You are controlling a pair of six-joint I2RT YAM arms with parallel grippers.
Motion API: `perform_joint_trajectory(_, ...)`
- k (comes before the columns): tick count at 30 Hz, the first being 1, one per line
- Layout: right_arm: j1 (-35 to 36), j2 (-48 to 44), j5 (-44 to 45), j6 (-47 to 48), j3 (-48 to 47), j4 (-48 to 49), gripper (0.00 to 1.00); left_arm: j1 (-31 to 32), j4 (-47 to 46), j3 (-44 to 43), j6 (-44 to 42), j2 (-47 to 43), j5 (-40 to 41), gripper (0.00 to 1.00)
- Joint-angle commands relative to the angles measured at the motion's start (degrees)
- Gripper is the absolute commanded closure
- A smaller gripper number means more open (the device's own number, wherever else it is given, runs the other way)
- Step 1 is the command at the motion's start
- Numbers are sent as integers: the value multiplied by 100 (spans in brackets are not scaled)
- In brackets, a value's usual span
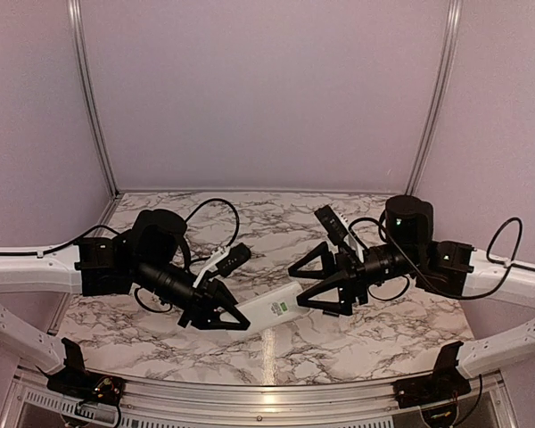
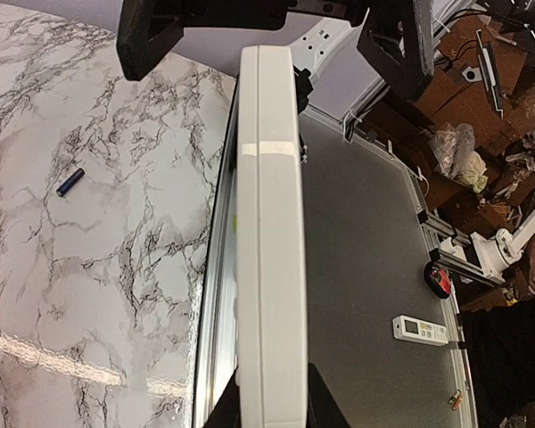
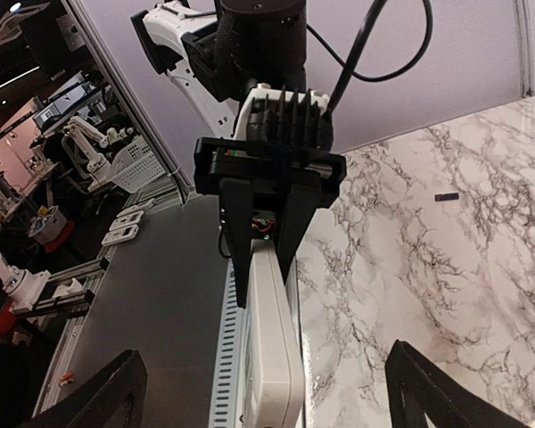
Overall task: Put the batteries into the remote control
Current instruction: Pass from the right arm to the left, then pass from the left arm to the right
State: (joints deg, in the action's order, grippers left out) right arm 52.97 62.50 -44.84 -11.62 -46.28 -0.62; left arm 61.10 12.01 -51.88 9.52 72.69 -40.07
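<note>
Left gripper [image 1: 236,318] clamps the remote control [image 1: 272,310] at its left end. Its long axis runs right, between the right gripper's [image 1: 296,287] spread fingers. What looks like a battery [image 2: 69,182] lies apart on the table [image 2: 89,294].

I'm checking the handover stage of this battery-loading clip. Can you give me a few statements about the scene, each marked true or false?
1. The left gripper is shut on the remote control. True.
2. The right gripper is clamped on the remote control as well. False: its jaws stand wide open by the remote's free end.
3. A battery lies loose on the table. True.
4. That battery touches the remote control. False: it lies apart from it, alone on bare marble.
</note>
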Motion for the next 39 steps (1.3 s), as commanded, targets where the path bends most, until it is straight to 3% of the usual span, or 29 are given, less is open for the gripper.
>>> perform_joint_trajectory(1,-214,-224,291,-641,300,938,2,-218,-1568,239,695,-251,-27,98)
perform_joint_trajectory(10,-252,1,981,-1577,657,2514,2,-494,-4291,794,2076,213,22,96)
perform_joint_trajectory(15,-252,264,1292,-1925,681,3124,9,-494,-5106,929,2485,502,14,97)
perform_joint_trajectory(18,-252,404,1494,-2097,683,3459,18,-494,-5683,1065,2801,661,39,97)
perform_joint_trajectory(21,-252,552,1531,-2239,718,3757,32,-494,-5909,1107,2922,762,88,97)
perform_joint_trajectory(29,-259,658,1560,-2480,878,4102,49,-494,-6341,1194,3076,968,281,97)
perform_joint_trajectory(39,-321,871,1533,-2859,986,4640,54,-510,-6611,1130,3280,1276,185,97)
